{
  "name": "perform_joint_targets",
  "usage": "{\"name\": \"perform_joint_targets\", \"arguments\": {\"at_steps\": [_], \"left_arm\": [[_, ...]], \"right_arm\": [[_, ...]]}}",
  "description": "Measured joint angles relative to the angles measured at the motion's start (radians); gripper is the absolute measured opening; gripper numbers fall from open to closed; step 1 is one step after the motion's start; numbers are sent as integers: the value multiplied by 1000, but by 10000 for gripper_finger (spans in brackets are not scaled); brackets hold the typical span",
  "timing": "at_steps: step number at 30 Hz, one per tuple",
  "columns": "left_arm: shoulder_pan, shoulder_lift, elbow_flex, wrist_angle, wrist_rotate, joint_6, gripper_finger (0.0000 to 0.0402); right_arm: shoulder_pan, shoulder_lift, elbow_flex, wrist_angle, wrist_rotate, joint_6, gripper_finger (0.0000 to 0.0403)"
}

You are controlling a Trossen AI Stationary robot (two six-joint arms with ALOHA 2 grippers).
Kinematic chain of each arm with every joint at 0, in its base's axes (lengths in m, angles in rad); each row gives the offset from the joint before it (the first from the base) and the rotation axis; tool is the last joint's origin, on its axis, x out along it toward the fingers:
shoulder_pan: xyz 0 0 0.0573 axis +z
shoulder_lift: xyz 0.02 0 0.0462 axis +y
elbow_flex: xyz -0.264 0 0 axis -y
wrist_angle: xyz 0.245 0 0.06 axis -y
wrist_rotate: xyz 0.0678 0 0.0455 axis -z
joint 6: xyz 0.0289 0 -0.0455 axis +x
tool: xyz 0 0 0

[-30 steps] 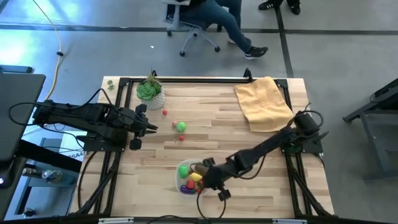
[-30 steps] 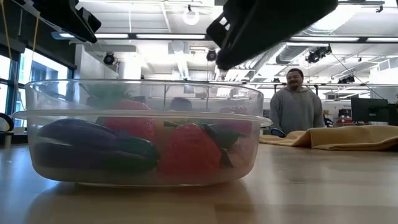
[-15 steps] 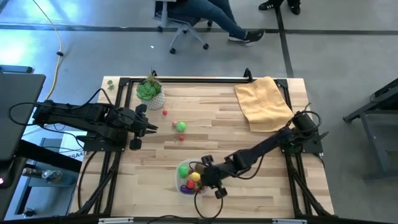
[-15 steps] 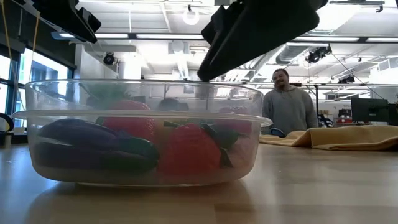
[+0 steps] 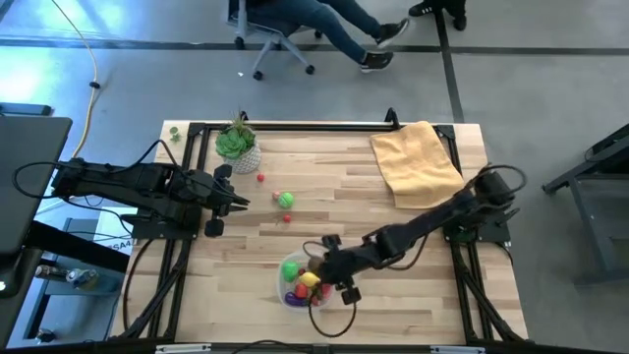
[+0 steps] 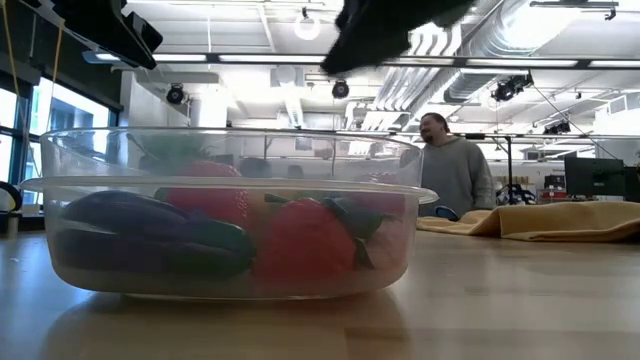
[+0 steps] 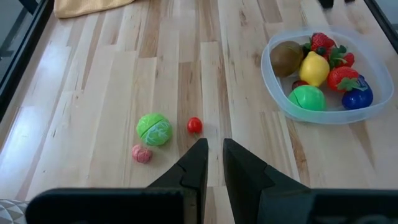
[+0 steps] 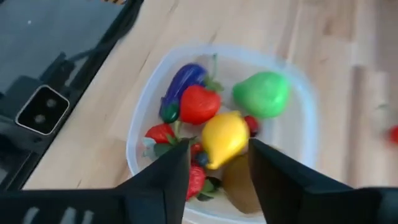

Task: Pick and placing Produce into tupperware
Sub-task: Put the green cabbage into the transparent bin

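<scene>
Tupperware (image 5: 298, 282), a clear, thin-walled plastic tub with rounded corners and a flared rim, sits on the pale wooden bench (image 5: 393, 295) near its front edge, about midway along. Inside lie glossy moulded toys: a smooth yellow lemon (image 8: 224, 138), a green rounded piece (image 8: 263, 93), a purple eggplant (image 8: 181, 83) with a green cap, dimpled red strawberries (image 8: 199, 104) and a matte brown kiwi (image 7: 286, 56). The right gripper (image 8: 214, 163) hangs just above the tub, its two dark fingers spread apart with nothing between them; the lemon lies below the gap. More produce lies loose toward the bench's middle: a ribbed green leafy ball (image 7: 153, 129), a small shiny red berry (image 7: 194, 125) just beside it and a knobbly pink piece (image 7: 142, 154). The left gripper (image 7: 213, 155) waits over the left edge, its fingers nearly together and empty. A soft, rumpled yellow cloth (image 5: 417, 162) covers the far right corner, and a potted plant (image 5: 237, 145) stands at the far left corner.
</scene>
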Motion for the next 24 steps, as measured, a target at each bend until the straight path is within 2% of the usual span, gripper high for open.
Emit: {"name": "perform_joint_targets", "arguments": {"at_steps": [8, 14, 19, 24], "left_arm": [[0, 0, 0, 0, 0, 0, 40], [0, 0, 0, 0, 0, 0, 40], [0, 0, 0, 0, 0, 0, 40], [0, 0, 0, 0, 0, 0, 40]], "right_arm": [[-36, -223, 0, -132, 40, -8, 96], [-110, -357, 0, -211, 100, 33, 64], [-184, -430, 0, -224, 133, 143, 41], [-210, -452, 0, -212, 177, 228, 22]]}}
